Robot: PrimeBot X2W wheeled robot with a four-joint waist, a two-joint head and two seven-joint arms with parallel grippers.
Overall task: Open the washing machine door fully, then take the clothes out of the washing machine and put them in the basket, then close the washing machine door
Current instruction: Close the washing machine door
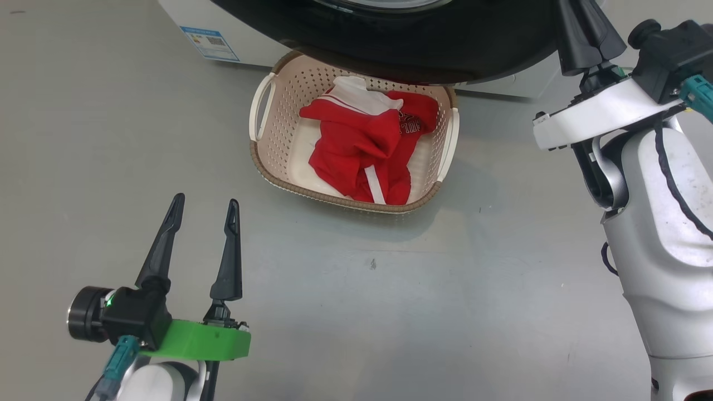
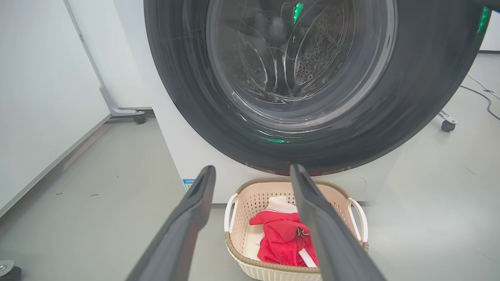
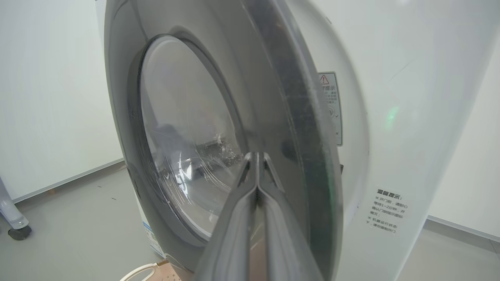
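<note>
- Left pincer (image 1: 205, 200) is seen low at the left of the head view, over bare floor (image 1: 390, 289). Its 2 fingers are spread wide and nothing is held between them. It is placed well apart from the basket (image 1: 278, 128).
- Basket is set on the floor just in front of the washer (image 1: 184, 16). Its far rim is overhung by the black door (image 1: 418, 44).
- Clothes (image 1: 362, 145) are heaped inside the basket. Red fabric is noted, with a white collar part at the far end, a white stripe toward the near rim and small lettering at the right.
- A blue sticker (image 1: 210, 43) is noted low on the washer front, left of the basket.
- In the left wrist view the door is faced nearly square-on, and the steel drum (image 2: 312, 58) is seen through its glass.
- Right pincer (image 3: 256, 156) is raised at the upper right of the head view. Its fingers are pressed together and nothing is gripped.
- In the right wrist view its tips are seen against the door's face, between the glass bowl and the rim. Contact cannot be told.
- In that view the door is seen at a slant and lies close to the white washer front. Whether it is latched cannot be told, as that view is blurred.
</note>
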